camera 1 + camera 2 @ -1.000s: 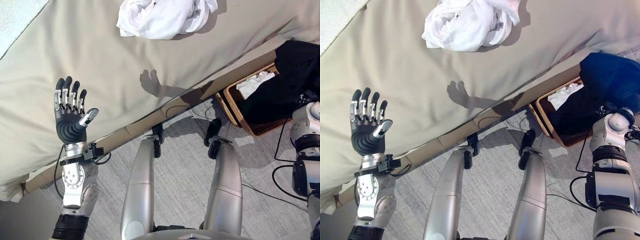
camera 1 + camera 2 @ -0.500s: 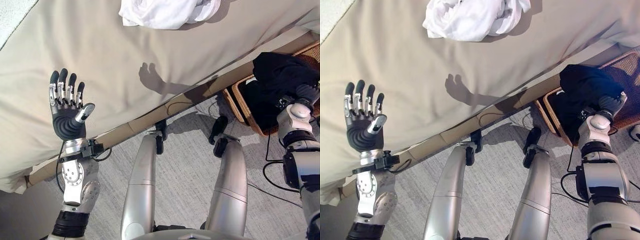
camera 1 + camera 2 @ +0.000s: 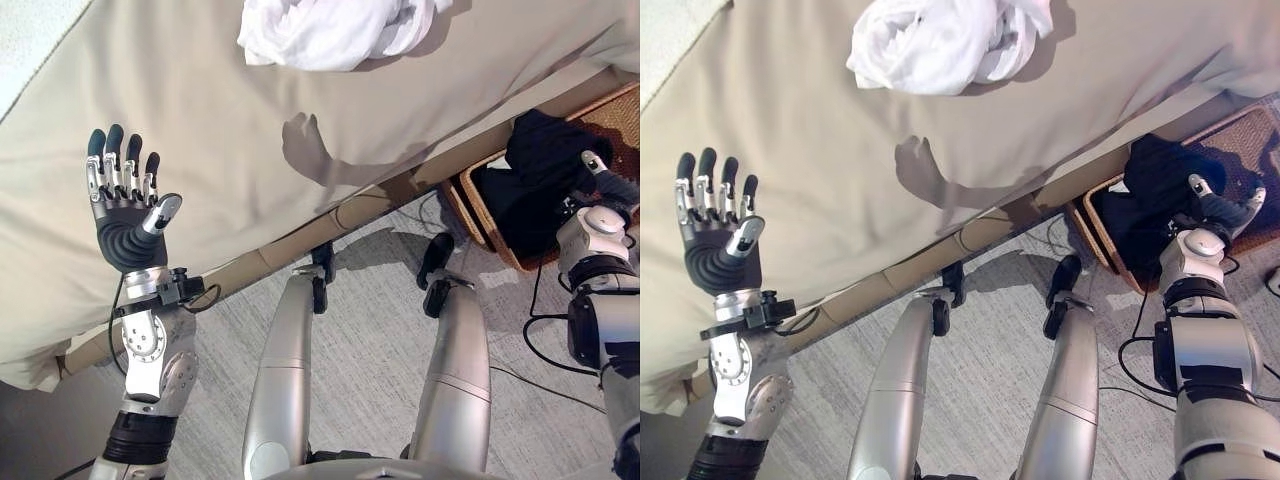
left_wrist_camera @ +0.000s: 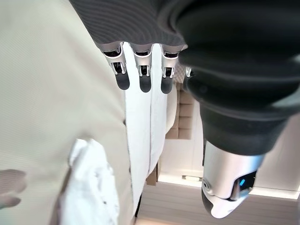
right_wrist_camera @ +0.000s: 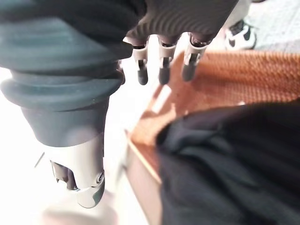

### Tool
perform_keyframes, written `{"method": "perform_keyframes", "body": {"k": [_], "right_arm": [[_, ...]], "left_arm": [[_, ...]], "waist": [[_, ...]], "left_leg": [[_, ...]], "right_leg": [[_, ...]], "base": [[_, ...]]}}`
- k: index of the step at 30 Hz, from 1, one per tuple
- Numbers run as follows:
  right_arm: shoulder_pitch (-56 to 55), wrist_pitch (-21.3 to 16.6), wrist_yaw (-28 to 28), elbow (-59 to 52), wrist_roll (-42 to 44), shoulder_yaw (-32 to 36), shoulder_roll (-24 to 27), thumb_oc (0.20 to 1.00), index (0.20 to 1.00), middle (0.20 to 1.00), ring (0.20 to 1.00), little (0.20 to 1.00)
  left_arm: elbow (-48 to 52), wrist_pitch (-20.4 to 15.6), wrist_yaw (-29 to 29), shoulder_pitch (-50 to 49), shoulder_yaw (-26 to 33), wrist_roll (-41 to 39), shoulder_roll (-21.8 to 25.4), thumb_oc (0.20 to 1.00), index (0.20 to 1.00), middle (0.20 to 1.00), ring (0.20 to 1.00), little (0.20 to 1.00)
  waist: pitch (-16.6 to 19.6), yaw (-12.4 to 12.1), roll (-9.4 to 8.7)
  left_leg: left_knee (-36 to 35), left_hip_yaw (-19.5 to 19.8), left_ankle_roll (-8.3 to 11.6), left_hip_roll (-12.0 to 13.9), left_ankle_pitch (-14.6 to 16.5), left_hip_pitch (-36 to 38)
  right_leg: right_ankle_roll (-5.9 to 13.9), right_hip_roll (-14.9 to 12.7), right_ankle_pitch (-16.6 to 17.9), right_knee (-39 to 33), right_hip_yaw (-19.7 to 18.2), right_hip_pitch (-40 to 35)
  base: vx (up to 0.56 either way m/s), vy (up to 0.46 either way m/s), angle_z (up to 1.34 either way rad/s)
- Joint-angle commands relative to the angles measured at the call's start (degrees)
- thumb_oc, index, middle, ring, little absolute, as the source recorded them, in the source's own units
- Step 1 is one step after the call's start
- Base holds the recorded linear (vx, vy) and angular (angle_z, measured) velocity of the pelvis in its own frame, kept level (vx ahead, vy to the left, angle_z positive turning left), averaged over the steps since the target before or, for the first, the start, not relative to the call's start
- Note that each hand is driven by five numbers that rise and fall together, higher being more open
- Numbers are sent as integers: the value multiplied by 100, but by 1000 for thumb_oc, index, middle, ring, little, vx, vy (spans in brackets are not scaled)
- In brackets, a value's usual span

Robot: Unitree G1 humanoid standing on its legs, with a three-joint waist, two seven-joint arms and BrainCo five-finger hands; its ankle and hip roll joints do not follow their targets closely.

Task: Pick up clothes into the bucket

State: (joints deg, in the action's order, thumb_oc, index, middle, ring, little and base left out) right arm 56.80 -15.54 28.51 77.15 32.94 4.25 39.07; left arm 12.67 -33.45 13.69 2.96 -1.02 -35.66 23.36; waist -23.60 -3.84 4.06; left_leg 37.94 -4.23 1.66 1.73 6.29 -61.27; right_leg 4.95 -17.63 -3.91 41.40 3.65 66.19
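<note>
left hand fingers: the fingers (image 3: 120, 165) are straight and spread apart, with the thumb out to one side. they hold nothing.
left hand: the left hand (image 3: 128, 232) is held up with its palm showing, over the near edge of the bed (image 3: 230, 110), toward the bed's left side. it does not touch the white clothes.
right hand fingers: in the right wrist view the fingers (image 5: 161, 61) hang loose and nearly straight. nothing is between them.
right hand: the right hand (image 3: 1225, 212) is just above the basket and right by the dark clothes. i cannot tell if it touches them.
dark clothes: a dark bundle of clothes (image 3: 1165, 180) lies inside the basket, piled against its near left corner and sticking up over the rim.
basket: a brown woven basket (image 3: 1240, 130) sits on the floor, just beside the near edge of the bed, on the robot's right.
white clothes: a crumpled white pile of clothes (image 3: 940, 45) lies on top of the bed, well in from its near edge, well apart from both hands. it is not in the basket.
bed: the bed has a smooth tan cover, and its near edge runs slanted across the view.
floor: grey carpet floor (image 3: 370, 330) lies below the bed edge.
</note>
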Motion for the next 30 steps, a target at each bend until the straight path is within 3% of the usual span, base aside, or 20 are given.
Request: {"method": "perform_keyframes", "body": {"k": [1,2,5,10,13,15,21,30], "right_arm": [[-240,-238,51,293,528,10,243,1000,1000,1000,1000,1000],[-216,-96,-55,418,505,-43,289,1000,1000,1000,1000,1000],[-189,195,-490,405,95,-519,454,1000,1000,1000,1000,1000],[-373,280,-354,287,-517,-672,498,1000,1000,1000,1000,1000],[-944,55,-182,-741,-932,-702,207,1000,1000,1000,1000,1000],[-1909,-227,-73,-2122,-1348,-546,-150,1000,1000,1000,1000,1000],[-3425,-451,-316,-4037,-2032,-438,-889,1000,1000,1000,1000,1000],[-4090,-605,-878,-5164,-2281,-1099,-1529,1000,1000,1000,1000,1000]], "left_arm": [[68,-409,-31,-106,174,63,-125,1000,1000,1000,1000,1000],[16,-371,-74,-99,156,52,-93,1000,1000,1000,1000,1000],[-134,-301,-326,-77,190,-58,-22,1000,1000,1000,1000,1000],[-345,-160,-442,-147,239,-38,-47,1000,1000,1000,1000,1000],[-503,-145,-233,-61,428,366,-18,1000,1000,1000,1000,1000],[-724,-114,-23,52,514,856,76,1000,1000,1000,1000,1000],[-1234,86,517,648,330,2039,400,1000,1000,1000,1000,1000],[-2679,884,1686,2578,-428,4207,918,1000,1000,1000,1000,1000]], "waist": [[557,95,96],[634,74,71],[631,91,-33],[679,160,-137],[711,289,-214],[713,418,-239],[636,609,-342],[331,917,-494]], "left_leg": [[-894,246,293,199,-505,238],[-1035,288,337,210,-393,414],[-1634,244,383,226,-778,871],[-2415,292,519,202,-1049,1767],[-2799,304,585,206,-1165,2298],[-2973,300,586,231,-1191,2693],[-2857,315,504,258,-1091,3082],[-2047,256,425,310,-800,2603]], "right_leg": [[460,-33,343,-744,-106,-440],[529,-33,233,-836,-107,-587],[547,-25,607,-1454,36,-1059],[619,13,893,-2313,269,-2075],[666,64,1024,-2727,351,-2643],[706,81,1078,-2939,411,-3071],[731,17,1073,-3016,435,-3567],[718,24,968,-2682,252,-3186]], "base": [[59,-20,-3],[0,0,0],[-57,-21,2],[34,-37,1],[72,-9,3],[105,10,-11],[53,7,-5],[-34,26,-3]]}}
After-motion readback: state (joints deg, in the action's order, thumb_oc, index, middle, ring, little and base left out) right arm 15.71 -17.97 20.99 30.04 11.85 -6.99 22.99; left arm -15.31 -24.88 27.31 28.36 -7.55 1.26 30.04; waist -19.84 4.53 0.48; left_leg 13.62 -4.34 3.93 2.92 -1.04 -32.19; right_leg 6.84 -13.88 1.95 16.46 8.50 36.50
